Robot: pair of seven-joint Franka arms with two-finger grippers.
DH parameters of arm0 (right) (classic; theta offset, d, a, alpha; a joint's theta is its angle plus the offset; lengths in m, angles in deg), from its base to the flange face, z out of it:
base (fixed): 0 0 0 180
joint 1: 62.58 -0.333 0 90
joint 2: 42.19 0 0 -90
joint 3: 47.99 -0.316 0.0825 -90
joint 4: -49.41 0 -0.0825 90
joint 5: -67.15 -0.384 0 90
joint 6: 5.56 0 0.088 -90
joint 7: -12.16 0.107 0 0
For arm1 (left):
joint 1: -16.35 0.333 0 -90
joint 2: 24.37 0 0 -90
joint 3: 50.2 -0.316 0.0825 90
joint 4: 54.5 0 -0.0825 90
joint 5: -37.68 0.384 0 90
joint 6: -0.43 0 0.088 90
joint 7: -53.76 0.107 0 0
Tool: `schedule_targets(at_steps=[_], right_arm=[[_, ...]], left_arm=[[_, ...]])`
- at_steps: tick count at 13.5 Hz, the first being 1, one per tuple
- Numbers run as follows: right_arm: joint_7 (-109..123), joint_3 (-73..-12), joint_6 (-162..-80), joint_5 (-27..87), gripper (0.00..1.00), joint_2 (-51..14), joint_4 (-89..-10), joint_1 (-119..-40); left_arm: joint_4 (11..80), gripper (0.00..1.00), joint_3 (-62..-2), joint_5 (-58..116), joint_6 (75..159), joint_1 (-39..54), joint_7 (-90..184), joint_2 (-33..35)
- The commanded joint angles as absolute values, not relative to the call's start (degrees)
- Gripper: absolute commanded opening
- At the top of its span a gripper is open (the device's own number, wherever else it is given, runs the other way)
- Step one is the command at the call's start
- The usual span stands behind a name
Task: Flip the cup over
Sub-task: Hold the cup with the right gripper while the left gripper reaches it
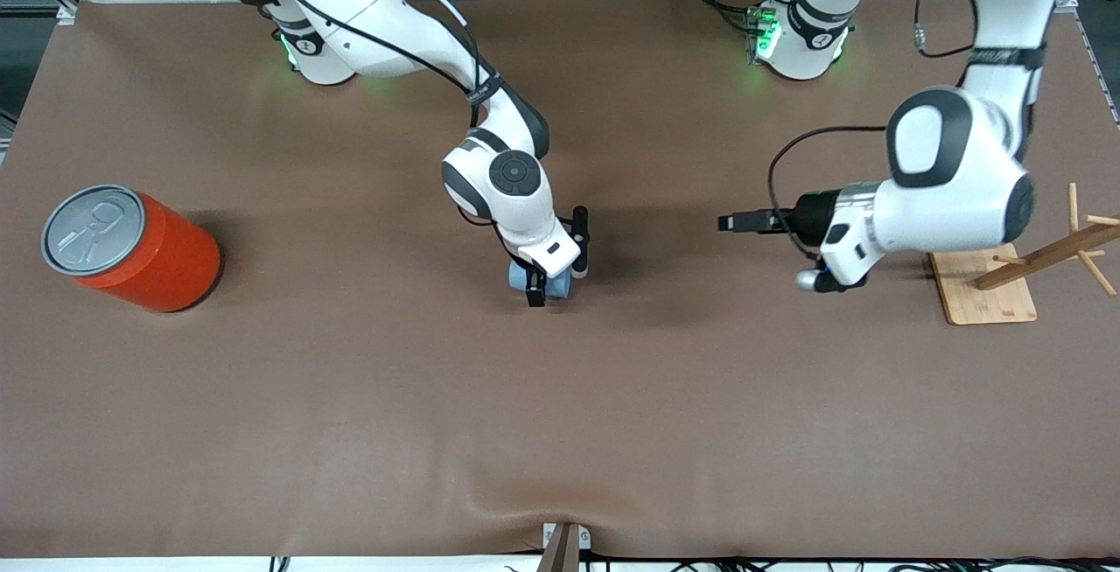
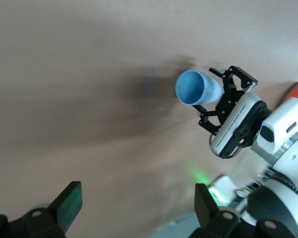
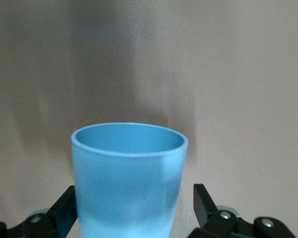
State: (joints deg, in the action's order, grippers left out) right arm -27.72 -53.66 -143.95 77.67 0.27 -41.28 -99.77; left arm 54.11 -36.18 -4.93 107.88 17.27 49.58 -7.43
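Observation:
The light-blue cup (image 1: 523, 275) is at the middle of the table, mostly hidden under the right hand in the front view. My right gripper (image 1: 558, 268) is open, with one finger on each side of the cup. In the right wrist view the cup (image 3: 129, 178) fills the space between the fingers (image 3: 202, 198), its open mouth in view and its base out of sight. The left wrist view shows the cup's mouth (image 2: 194, 87) turned toward it. My left gripper (image 1: 731, 222) is over the table toward the left arm's end, moving, open and empty (image 2: 137, 201).
A large orange can (image 1: 131, 248) with a grey pull-tab lid stands toward the right arm's end of the table. A wooden peg rack (image 1: 1041, 257) on a wooden board is at the left arm's end, close to the left arm. Brown cloth (image 1: 560, 432) covers the table.

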Motion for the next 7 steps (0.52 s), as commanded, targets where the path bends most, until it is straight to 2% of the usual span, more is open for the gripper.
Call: schedule_targets(at_steps=[1,5,7], right_arm=[[-28.4,-54.5,-135.8,78.2,1.00,-6.4,-42.0,-99.0],[-28.1,-54.2,-124.6,69.5,1.00,-13.5,-40.8,-97.6],[-28.0,-54.1,-121.8,66.6,1.00,-15.6,-40.5,-94.1]], left_arm=[[53.6,1.00,-35.0,-14.3,108.9,17.3,55.5,-1.4],[53.6,1.00,-35.0,-32.5,109.2,15.9,69.4,8.2],[50.4,1.00,-35.0,-38.6,111.2,14.8,80.2,15.1]])
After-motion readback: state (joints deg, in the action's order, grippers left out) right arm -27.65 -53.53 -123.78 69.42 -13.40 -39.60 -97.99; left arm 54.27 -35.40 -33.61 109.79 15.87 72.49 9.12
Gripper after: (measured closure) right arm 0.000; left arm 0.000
